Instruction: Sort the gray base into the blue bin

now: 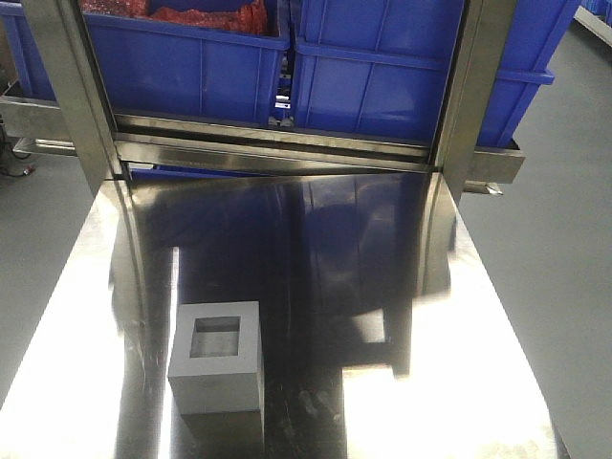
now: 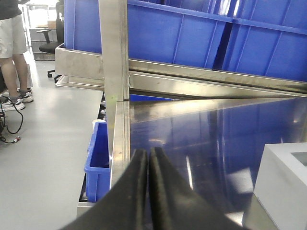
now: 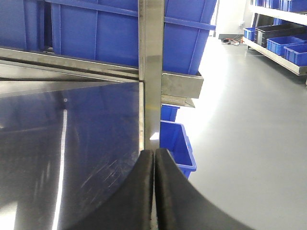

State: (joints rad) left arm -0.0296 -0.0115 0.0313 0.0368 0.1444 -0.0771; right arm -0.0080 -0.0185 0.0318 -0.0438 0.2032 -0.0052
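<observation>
A shiny steel counter (image 1: 459,382) fills the middle of the room, with grey floor (image 1: 564,239) on both sides. The gray base (image 1: 218,368) sits on the counter, near the front edge and a bit to the left. It stands flat and its square dip faces up. Nothing touches it.

Behind the counter a steel frame (image 1: 277,143) holds two big blue boxes side by side. The blue bin (image 1: 382,86) is the one on the right. The left crate (image 1: 191,72) has red stuff (image 1: 191,14) in it, maybe bags, but the top of the picture cuts it off. The gray base is well apart from both.

The left hand (image 2: 148,191) is by the left edge of the counter. Its two black fingers are pressed tight together and hold nothing. In its wrist view the gray base is off to the right, not touching it. The right hand (image 3: 154,191) is by the right edge of the counter. Its fingers are squeezed together too, with nothing between them.

A small blue box (image 2: 98,163) sits low beside the counter on the left, and a second small blue box (image 3: 175,143) sits low on the right. A person's legs (image 2: 14,48) stand far off on the left
</observation>
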